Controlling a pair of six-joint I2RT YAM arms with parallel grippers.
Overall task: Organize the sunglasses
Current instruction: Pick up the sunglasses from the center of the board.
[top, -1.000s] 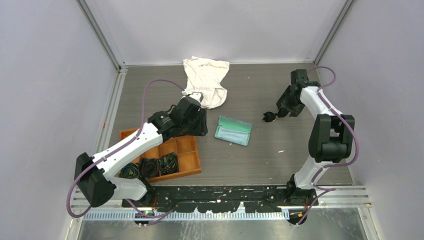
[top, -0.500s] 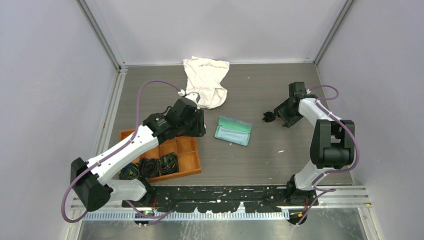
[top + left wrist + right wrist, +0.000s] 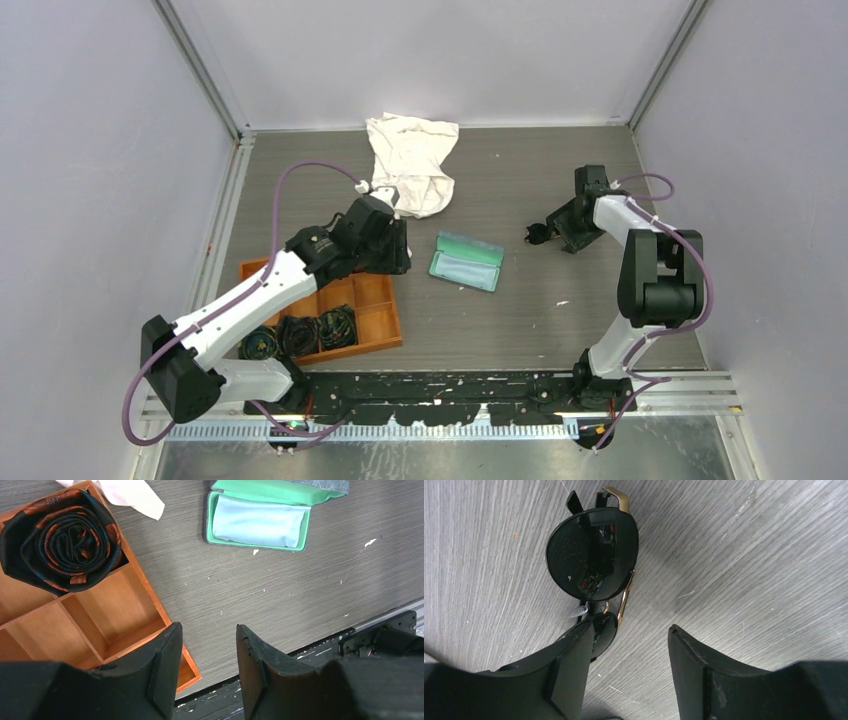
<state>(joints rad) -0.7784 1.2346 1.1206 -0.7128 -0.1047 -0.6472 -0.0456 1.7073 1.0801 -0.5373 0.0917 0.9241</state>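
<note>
Grey wood-grain table [image 3: 500, 320], pale lilac walls [image 3: 90, 150], and straight to the right gripper [image 3: 628, 642]: jaws spread wide, nothing clamped between them, low over the surface. The sunglasses [image 3: 593, 552] lie right at its tips. One dark round lens is in full view, with gold metal at the hinge and bridge, and the second lens is half hidden behind one finger. Whether that finger touches the frame, I cannot tell. From above, the sunglasses [image 3: 538, 235] sit on the right half of the table, just beside the right gripper [image 3: 558, 226] on its case side, and well apart from the glasses case [image 3: 466, 261]. Against a second ago, the right arm has shifted and its wrist is now nearer the sunglasses, which keep the same spot. Over the last half second hardly anything moves. The left gripper [image 3: 207, 665] is likewise parted and empty, hanging over the edge of the wooden tray [image 3: 145, 587], and its arm has drawn slightly leftward. The case and the white cloth [image 3: 412, 163] have not shifted. Now the count: one pair of sunglasses; one case, open, with mint lining and a pale blue cloth inside; one white cloth; one tray; and three coiled bundles [image 3: 297, 335] in its near row. The left wrist view shows one black-and-orange roll [image 3: 60, 535] in a compartment, and I cannot tell if it is one of those three.
</note>
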